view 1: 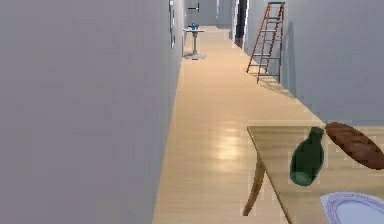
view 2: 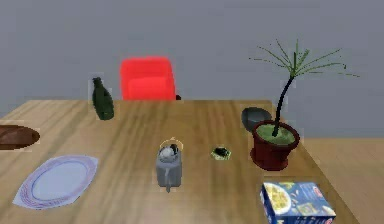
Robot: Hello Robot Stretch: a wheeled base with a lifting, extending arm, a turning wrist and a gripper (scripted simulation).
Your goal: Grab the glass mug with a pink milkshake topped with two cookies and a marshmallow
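forward view: a long hallway with a pale wood floor [view 1: 205, 120] runs away between grey walls. a reddish ladder [view 1: 266, 40] leans against the wall on the view's right, and a small round stand [view 1: 193, 40] sits at the far end. at the lower right, the corner of a wooden desk [view 1: 270, 140] comes in. on it are a dark green bottle [view 1: 308, 158], a brown loaf-like thing [view 1: 355, 145] just behind the bottle, and the rim of a lilac plate [view 1: 350, 205] at the bottom edge.

arm side view: the desk fills the lower part, and a red chair [view 2: 147, 78] stands at its far side against a grey wall. the green bottle stands upright near the far edge, left of the chair. the brown thing lies at the view's left edge, and the lilac plate is in front of it. near the middle stands a small greyish glassy cup [view 2: 170, 165] with dark and pale bits at its top (likely the task's mug, though it reads grey, not pink). it stands clear of the plate. right of it lies a small dark green scrap [view 2: 220, 152]. beyond that is a potted plant [view 2: 275, 140] in a dark red pot, with a dark bowl [view 2: 256, 117] just behind it. a blue box [view 2: 297, 200] lies at the near right. the hand's state cannot be told.
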